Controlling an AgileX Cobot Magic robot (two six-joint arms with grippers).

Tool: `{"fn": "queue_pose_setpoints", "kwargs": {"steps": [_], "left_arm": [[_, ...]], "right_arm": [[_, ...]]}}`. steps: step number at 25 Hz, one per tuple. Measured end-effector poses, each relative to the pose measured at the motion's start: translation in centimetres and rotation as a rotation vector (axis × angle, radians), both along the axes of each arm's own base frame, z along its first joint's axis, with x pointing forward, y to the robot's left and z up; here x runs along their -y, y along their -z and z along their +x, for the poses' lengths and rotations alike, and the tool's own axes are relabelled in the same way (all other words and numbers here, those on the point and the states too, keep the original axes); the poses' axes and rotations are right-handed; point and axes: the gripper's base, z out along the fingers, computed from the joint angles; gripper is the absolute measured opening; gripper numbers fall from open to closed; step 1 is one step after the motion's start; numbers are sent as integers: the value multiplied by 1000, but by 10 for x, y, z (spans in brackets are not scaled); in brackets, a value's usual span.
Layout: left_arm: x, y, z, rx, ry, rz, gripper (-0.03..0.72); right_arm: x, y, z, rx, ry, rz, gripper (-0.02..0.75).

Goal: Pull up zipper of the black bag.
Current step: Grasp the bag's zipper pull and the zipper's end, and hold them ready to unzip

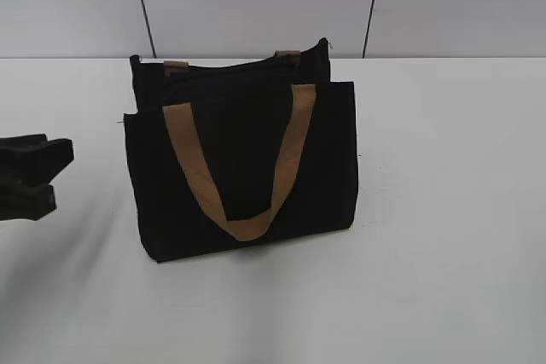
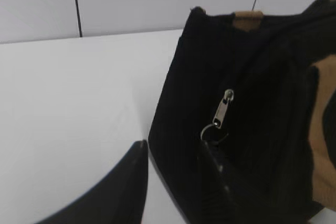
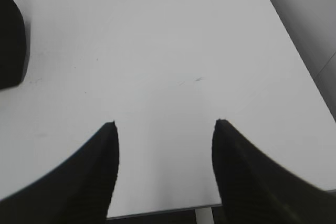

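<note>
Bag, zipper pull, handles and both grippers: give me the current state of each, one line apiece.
Black bag: standing upright on the table, untouched.
Zipper pull: hanging at the bag's end, not gripped.
Front handle: drooped down over the front panel.
Left gripper: open, one finger in front of the bag's end just below the pull.
Right gripper: open, empty, over bare table.

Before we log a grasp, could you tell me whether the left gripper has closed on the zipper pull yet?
No: the left gripper is open, its fingers spread apart, and the zipper hangs free against the black bag.
</note>
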Motion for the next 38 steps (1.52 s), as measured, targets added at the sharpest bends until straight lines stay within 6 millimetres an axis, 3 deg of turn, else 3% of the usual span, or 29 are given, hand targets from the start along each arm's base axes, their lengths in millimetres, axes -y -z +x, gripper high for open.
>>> {"fn": "queue_pose_setpoints", "kwargs": {"steps": [5,11,17,19,26,30,38], "left_arm": [[6,23,11,-65,15,36,250],[8,34,15,-88,27,52,262],[12,40,19,-86,60,70,406],[14,43,24,-89,76,83,422],[18,63,35,-71,95,80,416],[21,74,39,-50,101,63,374],[30,81,49,-16,169,57,336]], "right_arm": [[0,0,0,0,0,0,444],[0,0,0,0,0,0,444],[0,0,0,0,0,0,444],[0,0,0,0,0,0,444],[0,0,0,0,0,0,444],[0,0,0,0,0,0,444],[0,0,0,0,0,0,444]]}}
